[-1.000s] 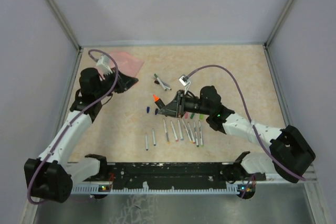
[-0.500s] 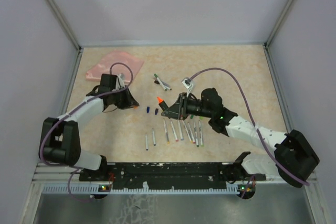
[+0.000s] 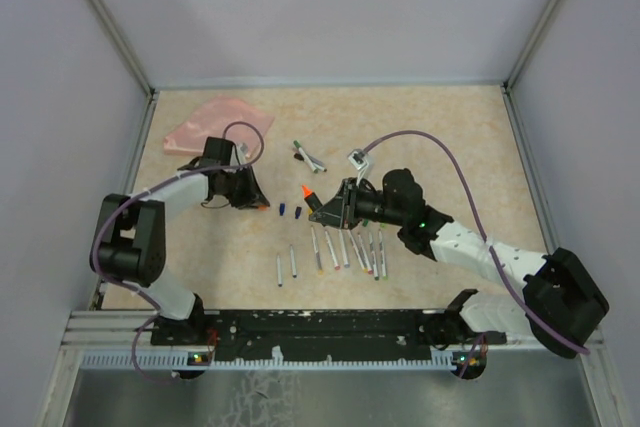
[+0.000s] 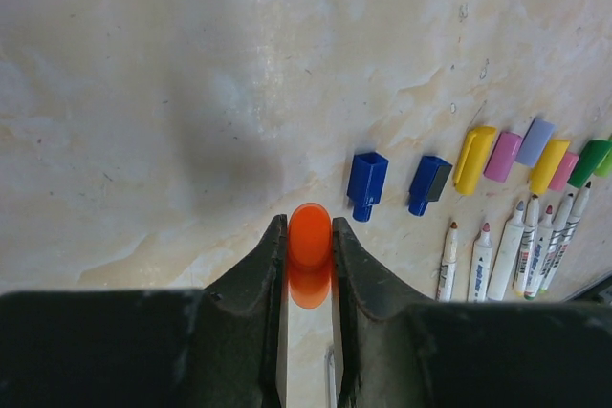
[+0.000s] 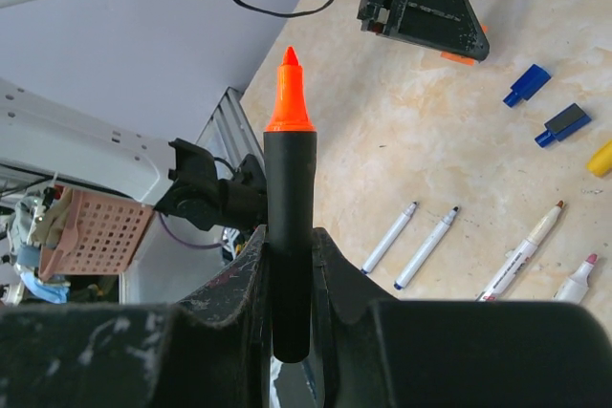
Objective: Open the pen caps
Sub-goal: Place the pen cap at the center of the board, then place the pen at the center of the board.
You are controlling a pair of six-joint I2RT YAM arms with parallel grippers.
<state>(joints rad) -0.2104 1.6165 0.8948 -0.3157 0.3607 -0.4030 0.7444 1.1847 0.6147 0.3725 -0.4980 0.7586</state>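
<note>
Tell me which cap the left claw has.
The orange cap, pinched in the left claw. The blue caps and the yellow caps lie loose on the table.

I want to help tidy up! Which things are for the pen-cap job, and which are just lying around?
Job: small orange plastic cap in the left jaws; black marker with orange tip in the right jaws; two blue plastic caps; row of uncapped white pens.
Lying about: flat pink plastic pouch.

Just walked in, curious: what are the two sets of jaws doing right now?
Left gripper: shut on the orange cap.
Right gripper: shut on the orange-tipped black pen, which is uncapped.
</note>
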